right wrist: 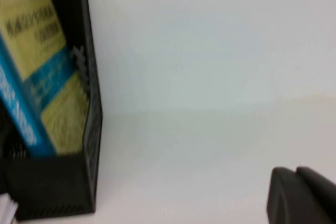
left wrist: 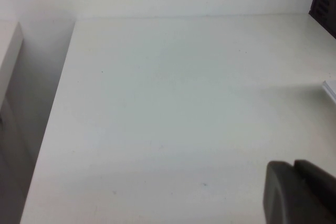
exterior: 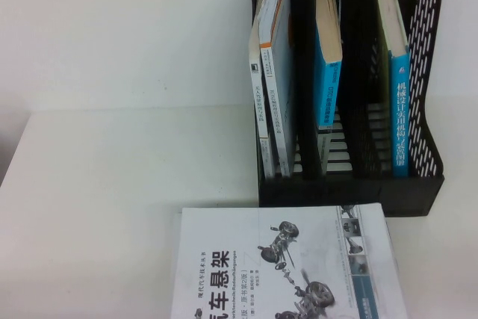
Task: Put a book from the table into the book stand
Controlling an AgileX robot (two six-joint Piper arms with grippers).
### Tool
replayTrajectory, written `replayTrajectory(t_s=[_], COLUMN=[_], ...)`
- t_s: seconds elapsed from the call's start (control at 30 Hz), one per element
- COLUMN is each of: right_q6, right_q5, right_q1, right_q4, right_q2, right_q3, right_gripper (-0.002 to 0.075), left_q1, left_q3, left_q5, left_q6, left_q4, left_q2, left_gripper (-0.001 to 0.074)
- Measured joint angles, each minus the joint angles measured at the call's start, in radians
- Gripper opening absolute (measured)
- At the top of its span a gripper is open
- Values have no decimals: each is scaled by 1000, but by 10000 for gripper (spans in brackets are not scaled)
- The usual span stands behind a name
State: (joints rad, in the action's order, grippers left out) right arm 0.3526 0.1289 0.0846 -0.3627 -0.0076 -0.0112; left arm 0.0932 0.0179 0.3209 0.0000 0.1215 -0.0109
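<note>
A large white book (exterior: pixel 287 267) with a car-suspension picture lies flat on the white table, just in front of the black book stand (exterior: pixel 351 188). Its corner shows in the left wrist view (left wrist: pixel 329 88). The stand holds two white books (exterior: pixel 272 72) in its left slot, a blue one (exterior: pixel 327 65) in the middle slot and a green-and-blue one (exterior: pixel 396 72) in the right slot. My left gripper (left wrist: pixel 294 165) is shut and empty over bare table, left of the book. My right gripper (right wrist: pixel 296 171) is shut and empty, right of the stand (right wrist: pixel 89 108). Neither gripper shows in the high view.
The table (exterior: pixel 112 207) stands against a white wall. Its left edge (left wrist: pixel 52 119) drops off beside a grey surface. The stand's right wall is perforated (exterior: pixel 422 110). The green-and-blue book (right wrist: pixel 42 77) shows through the stand's open front.
</note>
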Motion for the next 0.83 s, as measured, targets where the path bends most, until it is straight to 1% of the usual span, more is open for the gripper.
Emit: replayTrajectory(t_s=[0.1, 0.33, 0.53, 0.83], right_q6=[-58, -105, -152, -165], right_q5=[9, 202, 208, 210], right_q1=[1, -14, -14, -14], right_q4=[77, 162, 173, 189], right_q2=[-4, -4, -4, -4], right_q3=[36, 36, 35, 35], right_gripper=[5, 5, 5, 5], left_q1=[0, 0, 0, 0], left_q3=[0, -1, -1, -1], left_q5=[2, 7, 7, 7], left_q6=[0, 0, 0, 0], left_q4=[0, 0, 0, 0], left_q2=[0, 0, 0, 0], left_gripper=[-2, -2, -2, -2])
